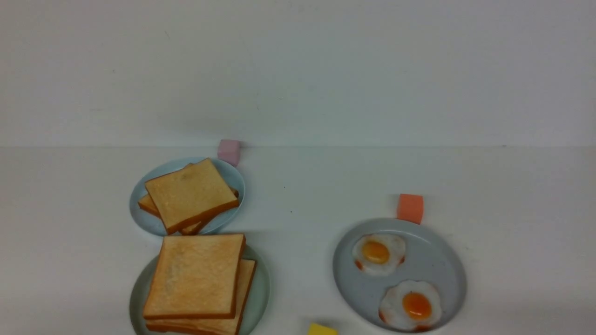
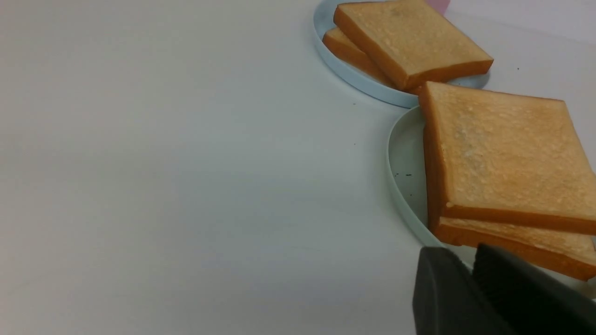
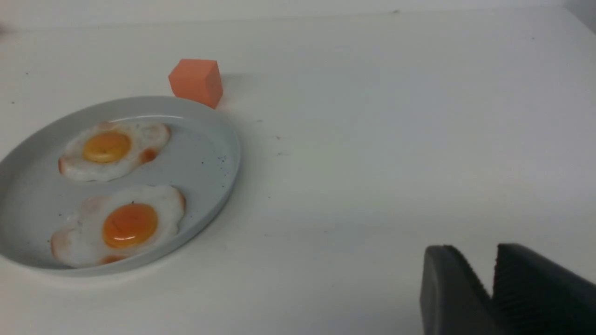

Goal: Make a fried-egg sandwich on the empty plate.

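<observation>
The sandwich (image 1: 198, 281) sits stacked on the mint-green plate (image 1: 260, 298) at the near left of the table (image 1: 302, 195); you only see toast, so can't tell if there's an egg inside. The left gripper (image 2: 470, 270) hangs just beside the plate's near rim, empty, fingers slightly apart. The right gripper (image 3: 493, 274), also part open and empty, is well apart from the grey plate (image 1: 437, 260) holding two fried eggs (image 1: 378, 254). More toast (image 1: 190, 194) sits on the blue plate (image 1: 233, 179) behind.
</observation>
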`<action>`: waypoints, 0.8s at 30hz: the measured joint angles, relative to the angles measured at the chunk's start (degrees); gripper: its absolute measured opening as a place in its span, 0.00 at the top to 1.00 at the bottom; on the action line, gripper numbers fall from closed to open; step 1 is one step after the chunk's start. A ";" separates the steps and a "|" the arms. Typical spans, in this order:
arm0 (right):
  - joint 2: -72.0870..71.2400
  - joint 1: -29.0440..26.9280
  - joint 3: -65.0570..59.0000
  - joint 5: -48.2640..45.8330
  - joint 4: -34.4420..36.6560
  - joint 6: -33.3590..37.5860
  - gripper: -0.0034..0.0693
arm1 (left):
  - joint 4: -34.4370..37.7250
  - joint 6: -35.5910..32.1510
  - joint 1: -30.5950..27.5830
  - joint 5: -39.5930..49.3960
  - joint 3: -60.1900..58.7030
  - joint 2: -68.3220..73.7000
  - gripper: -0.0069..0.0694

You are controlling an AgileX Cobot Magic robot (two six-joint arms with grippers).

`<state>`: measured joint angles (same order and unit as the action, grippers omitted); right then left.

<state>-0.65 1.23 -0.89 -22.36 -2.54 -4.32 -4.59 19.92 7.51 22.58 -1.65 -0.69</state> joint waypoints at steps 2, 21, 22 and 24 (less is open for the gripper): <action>0.00 0.00 0.00 0.00 0.00 0.00 0.70 | 0.00 0.00 0.00 0.00 0.00 0.00 0.75; 0.00 0.00 0.00 0.00 0.05 0.00 0.66 | 0.00 0.00 0.00 0.00 0.00 0.00 0.73; 0.00 0.00 0.00 0.00 0.05 0.00 0.66 | 0.00 0.00 0.00 0.00 0.00 0.00 0.73; 0.00 0.00 0.00 0.00 0.05 0.07 0.65 | 0.00 0.00 0.00 0.00 0.00 0.00 0.73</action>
<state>-0.65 1.23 -0.89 -22.36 -2.48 -4.24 -4.59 19.92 7.51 22.58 -1.65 -0.69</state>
